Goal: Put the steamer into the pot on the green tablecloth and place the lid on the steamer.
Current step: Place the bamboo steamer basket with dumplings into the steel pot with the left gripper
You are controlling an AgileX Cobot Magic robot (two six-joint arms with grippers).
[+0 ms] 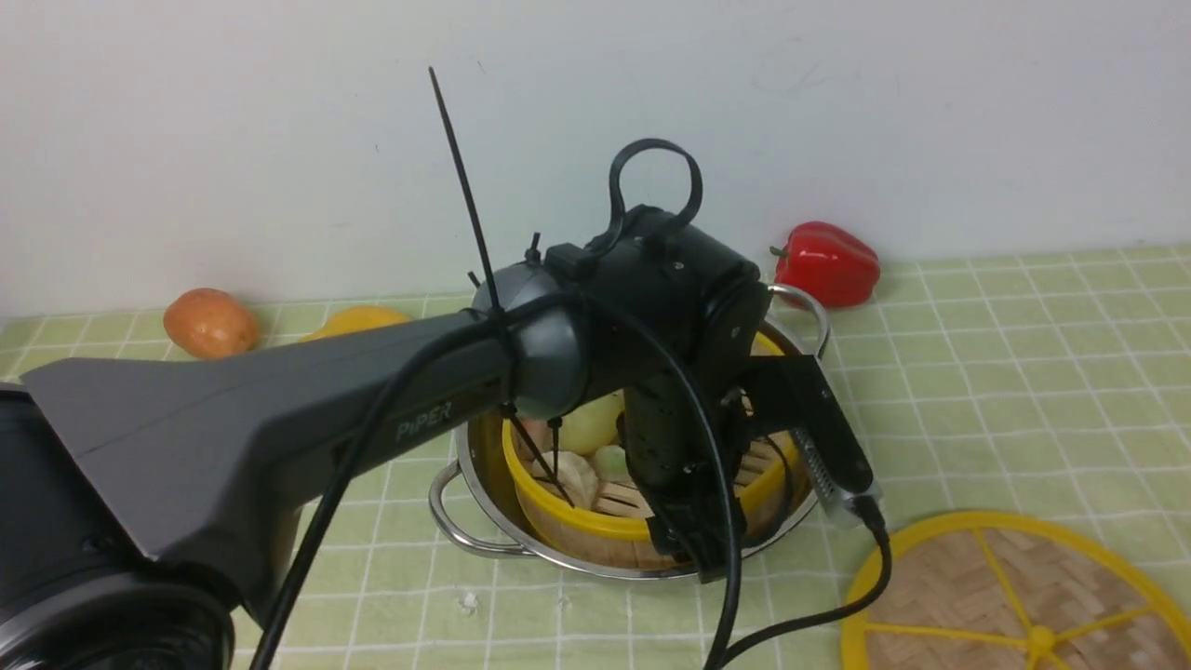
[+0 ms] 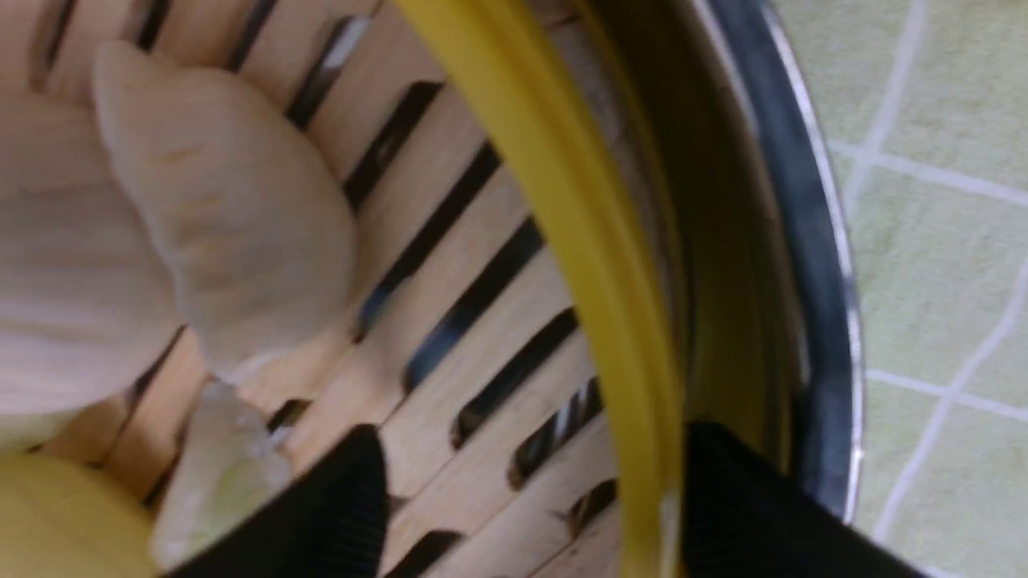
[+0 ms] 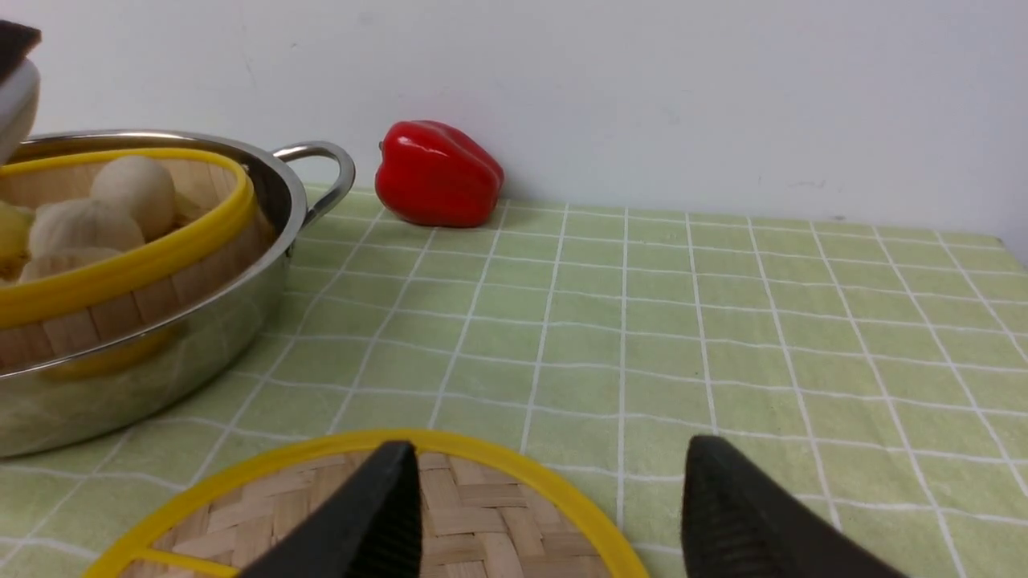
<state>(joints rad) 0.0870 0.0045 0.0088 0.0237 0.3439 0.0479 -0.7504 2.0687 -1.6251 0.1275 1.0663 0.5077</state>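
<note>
The green tablecloth covers the whole table up to the white wall. Over it the left arm reaches in from the left and hides much of the middle of the scene.

The pot stands on the cloth near the centre. Its far side is mostly behind the arm, but its left handle and most of the right one show.

The lid lies flat on the cloth to the right of the pot, apart from it. The front view cuts it off at the bottom edge.

The steamer is inside the pot, with its yellow rim standing above the steel rim. I cannot tell if its bottom rests on the pot floor. The pale buns inside are half covered by the arm.

A red pepper lies by the wall behind the pot. An orange fruit lies far to the left, and a yellow fruit beside it is mostly hidden.

The left gripper is down at the steamer's rim with its jaws apart. One finger is inside the basket, close to the rim, and the other is in the gap to the pot wall. They are not pressed on the rim.

The right gripper shows only in its own wrist view. Its jaws are spread wide, in the air on the near side of the lid. It does not touch the lid.
</note>
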